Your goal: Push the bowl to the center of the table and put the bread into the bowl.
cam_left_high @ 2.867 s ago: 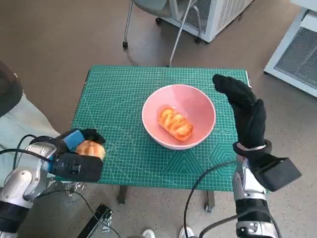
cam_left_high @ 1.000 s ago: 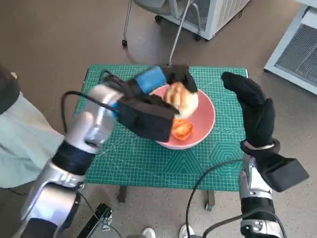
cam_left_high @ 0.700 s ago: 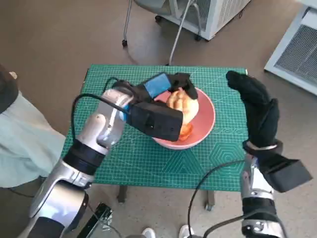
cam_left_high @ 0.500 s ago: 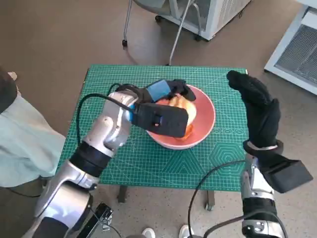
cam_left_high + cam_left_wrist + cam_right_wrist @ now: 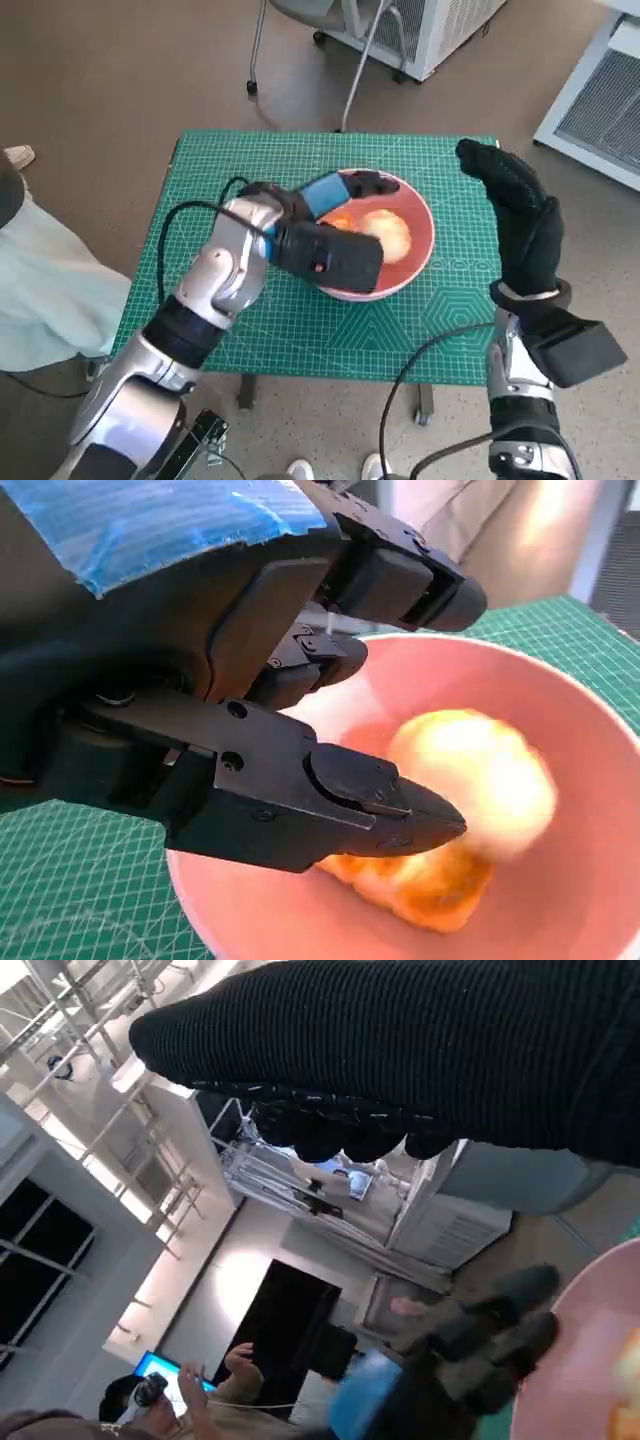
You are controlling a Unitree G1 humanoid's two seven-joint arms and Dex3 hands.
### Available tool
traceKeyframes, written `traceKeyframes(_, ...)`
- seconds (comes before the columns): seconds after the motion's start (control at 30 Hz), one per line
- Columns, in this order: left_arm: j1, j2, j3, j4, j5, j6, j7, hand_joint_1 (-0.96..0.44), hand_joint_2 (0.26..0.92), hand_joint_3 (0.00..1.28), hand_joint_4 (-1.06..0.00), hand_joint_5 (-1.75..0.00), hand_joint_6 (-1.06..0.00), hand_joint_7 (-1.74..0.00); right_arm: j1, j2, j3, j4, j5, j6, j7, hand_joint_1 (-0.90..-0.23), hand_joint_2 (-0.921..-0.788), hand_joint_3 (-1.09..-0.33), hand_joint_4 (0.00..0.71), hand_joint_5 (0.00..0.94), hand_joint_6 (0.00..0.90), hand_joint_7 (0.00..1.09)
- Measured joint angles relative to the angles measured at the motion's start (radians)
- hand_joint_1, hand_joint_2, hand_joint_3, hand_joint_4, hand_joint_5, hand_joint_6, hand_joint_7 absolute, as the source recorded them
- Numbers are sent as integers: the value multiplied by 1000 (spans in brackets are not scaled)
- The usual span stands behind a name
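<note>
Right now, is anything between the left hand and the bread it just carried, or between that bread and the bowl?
Nothing visible. The pale bread already lies inside the pink bowl, and the left hand hovers open over it.

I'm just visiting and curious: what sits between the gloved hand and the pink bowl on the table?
Nothing: in the head view only bare green mat shows between the right hand and the bowl.

The left hand (image 5: 345,190) hides part of the bowl (image 5: 420,215).
</note>
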Motion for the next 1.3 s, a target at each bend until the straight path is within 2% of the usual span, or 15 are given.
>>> traceKeyframes(0.1,16,9,23,-5,-22,-24,26,-96,888,20,-448,-56,-682,-189,-14,0,3,-7,0,6,-3,-573,-921,-729,427,2,98,803)
traceKeyframes(0.23,48,26,71,-42,-63,-39,48,-75,896,9,-588,-50,-677,-291,-24,0,5,-15,0,15,-5,-568,-921,-736,425,1,98,819)
traceKeyframes(0.27,58,29,87,-54,-77,-41,52,-90,903,34,-597,-49,-623,-363,-27,0,5,-15,1,19,-5,-570,-921,-739,425,0,91,833)
traceKeyframes(0.37,91,37,140,-103,-123,-48,68,-73,878,52,-645,-68,-583,-490,-36,0,5,-15,2,31,-5,-569,-921,-741,421,0,75,847)
traceKeyframes(0.53,158,43,249,-196,-232,-114,127,-111,871,48,-642,-59,-550,-518,-56,0,4,-22,10,50,-5,-562,-921,-739,403,0,39,840)
traceKeyframes(0.73,222,18,379,-172,-370,-358,310,-150,882,26,-650,-50,-554,-479,-93,0,0,-27,46,85,-2,-550,-921,-730,400,2,30,835)
traceKeyframes(0.83,243,-1,424,-136,-423,-484,388,-158,890,17,-661,-51,-565,-454,-107,1,-1,-39,54,101,-2,-549,-921,-725,402,3,33,833)
traceKeyframes(0.93,257,-20,455,-95,-456,-575,446,-144,894,14,-682,-62,-572,-447,-121,4,-1,-42,59,111,-3,-551,-921,-710,404,4,40,829)
traceKeyframes(1.03,275,-45,484,-78,-497,-620,481,-129,902,11,-693,-83,-555,-478,-133,11,-1,-42,58,117,-8,-555,-921,-693,405,5,46,826)
traceKeyframes(1.1,288,-68,499,-77,-529,-632,497,-121,911,9,-686,-118,-524,-526,-137,16,0,-43,56,120,-15,-559,-921,-685,405,5,51,825)
traceKeyframes(1.23,306,-104,524,-76,-585,-647,506,-119,918,35,-534,-441,-458,-626,-138,23,4,-45,35,120,-32,-574,-921,-678,407,6,61,823)
traceKeyframes(1.3,311,-117,532,-76,-611,-650,505,-127,919,51,-490,-533,-444,-651,-138,25,6,-45,25,120,-37,-578,-921,-676,407,5,64,822)
